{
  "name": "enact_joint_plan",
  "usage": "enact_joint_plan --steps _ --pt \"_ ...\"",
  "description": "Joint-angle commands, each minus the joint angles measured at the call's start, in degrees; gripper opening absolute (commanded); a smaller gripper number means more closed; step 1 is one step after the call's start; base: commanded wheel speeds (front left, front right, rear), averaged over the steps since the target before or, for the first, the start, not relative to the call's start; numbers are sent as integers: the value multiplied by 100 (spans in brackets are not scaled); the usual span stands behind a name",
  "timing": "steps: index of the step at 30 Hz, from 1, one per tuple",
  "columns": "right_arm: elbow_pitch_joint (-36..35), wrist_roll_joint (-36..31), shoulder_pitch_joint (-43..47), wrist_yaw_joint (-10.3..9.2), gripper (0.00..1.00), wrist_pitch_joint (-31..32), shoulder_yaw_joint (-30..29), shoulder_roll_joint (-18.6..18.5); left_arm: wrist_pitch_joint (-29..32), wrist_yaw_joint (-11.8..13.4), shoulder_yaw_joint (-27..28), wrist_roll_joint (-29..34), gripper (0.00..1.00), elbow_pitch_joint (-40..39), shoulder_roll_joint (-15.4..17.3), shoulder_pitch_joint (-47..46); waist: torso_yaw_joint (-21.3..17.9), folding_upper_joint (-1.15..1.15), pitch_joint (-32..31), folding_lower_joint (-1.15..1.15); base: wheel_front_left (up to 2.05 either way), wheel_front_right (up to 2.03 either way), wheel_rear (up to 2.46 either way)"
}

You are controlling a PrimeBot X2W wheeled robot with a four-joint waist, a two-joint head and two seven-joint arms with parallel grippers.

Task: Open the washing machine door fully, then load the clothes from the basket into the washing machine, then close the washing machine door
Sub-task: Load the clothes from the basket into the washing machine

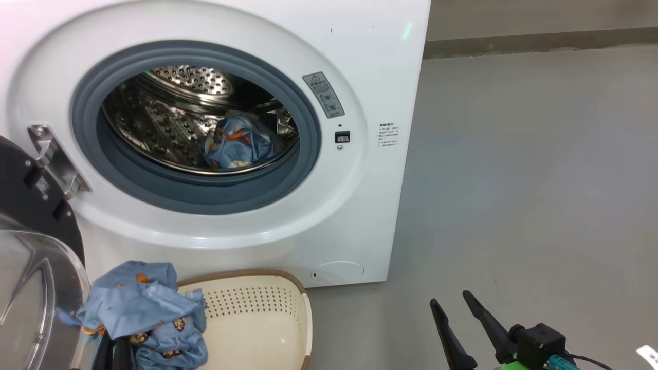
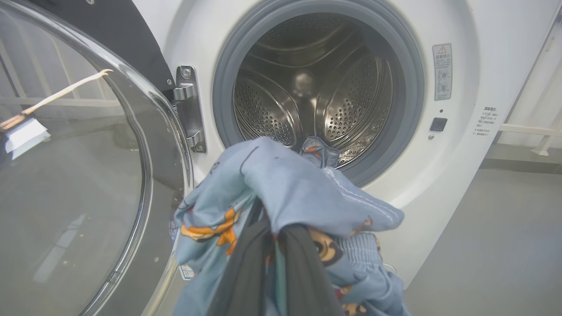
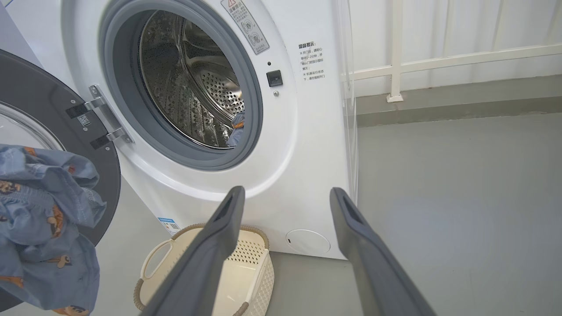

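The white washing machine stands with its round door swung open to the left. One blue printed garment lies inside the steel drum. My left gripper is shut on another blue garment, which hangs bunched over its fingers, lifted above the basket and in front of the drum opening. The same held garment shows at the lower left of the head view. The cream basket sits on the floor below the opening. My right gripper is open and holds nothing, off to the right.
Grey floor stretches to the right of the machine. A white railing runs along the wall behind. The open door's glass bowl bulges close to my left arm.
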Motion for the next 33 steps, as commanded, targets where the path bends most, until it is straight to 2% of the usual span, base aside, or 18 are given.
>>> enact_joint_plan --steps 1,21,33 --pt "-148 5 -45 9 100 -28 162 27 -76 57 210 13 0 -206 47 -98 8 0 -23 0 0 0 0" --pt "-162 13 -40 9 100 -28 168 30 -76 35 125 5 0 -190 -1 -179 30 0 112 0 0 0 0" --pt "-277 -76 -177 9 100 -28 115 31 -77 21 -35 -28 0 17 -13 -726 5 0 644 0 0 0 0"
